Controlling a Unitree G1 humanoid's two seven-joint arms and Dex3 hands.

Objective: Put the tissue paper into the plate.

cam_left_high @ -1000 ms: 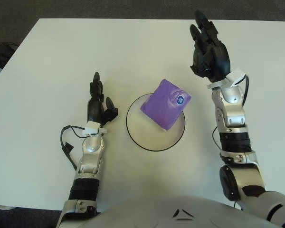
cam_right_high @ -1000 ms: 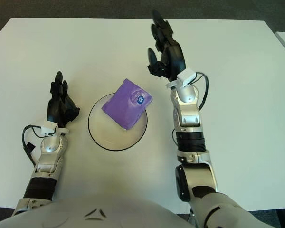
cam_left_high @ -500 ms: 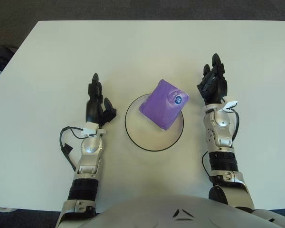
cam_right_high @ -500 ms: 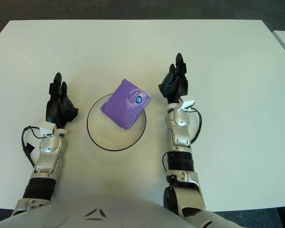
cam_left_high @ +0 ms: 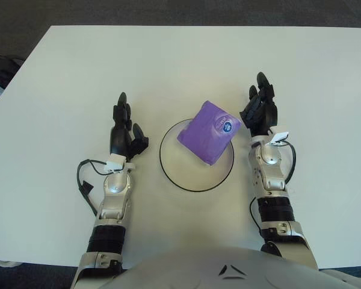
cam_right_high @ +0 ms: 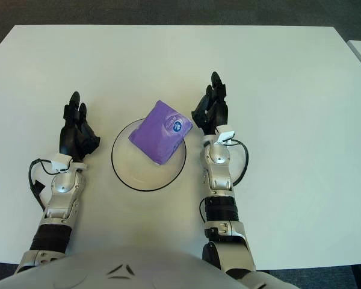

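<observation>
A wide white table [cam_left_high: 168, 66] fills most of the view, with dark floor showing past its far edge and corners. The robot's pale torso curves along the bottom edge at 6 o'clock.

Near the middle of the table sits a round white plate [cam_left_high: 186, 177] with a thin dark rim. A purple tissue packet [cam_left_high: 209, 130] lies in it, tilted, covering the plate's 1 o'clock portion, with its upper corner reaching past the rim toward 2 o'clock. A small round blue and white label shows on the packet's top face. Nothing else lies on the table between the plate and either hand.

The left hand [cam_left_high: 124, 133] shows at 9 o'clock from the plate, well apart from the rim, at the end of a silver forearm with a looped black cable beside the wrist. Its dark fingers point toward 12 o'clock, loosely extended and holding nothing.

The right hand [cam_left_high: 259, 111] shows at 3 o'clock from the packet, just beside its right corner; whether it touches the corner cannot be told. Its fingers also point up toward 12 o'clock, loosely spread, with nothing in them. The packet sits to the left of these fingers, not between them.
</observation>
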